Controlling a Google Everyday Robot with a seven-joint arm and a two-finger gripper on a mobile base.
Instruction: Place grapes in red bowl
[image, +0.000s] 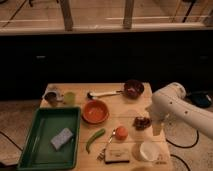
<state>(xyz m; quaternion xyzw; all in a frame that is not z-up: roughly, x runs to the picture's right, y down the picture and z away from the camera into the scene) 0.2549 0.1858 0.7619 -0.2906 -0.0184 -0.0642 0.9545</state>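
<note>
The grapes (142, 122), a small dark reddish-purple cluster, lie on the wooden table (127, 107) right of centre. The red bowl (95, 111), shallow and orange-red, stands empty near the table's middle, well left of the grapes. My white arm reaches in from the right. Its gripper (157, 128) hangs low just right of the grapes, open, and holds nothing.
An orange fruit (121, 132) sits left of the grapes, with a white cup (149, 150) and a flat packet (117, 155) in front. At the back are a dark brown bowl (133, 89) and a white-handled utensil (105, 93). A green tray (35, 150) with a sponge (62, 138) fills the left.
</note>
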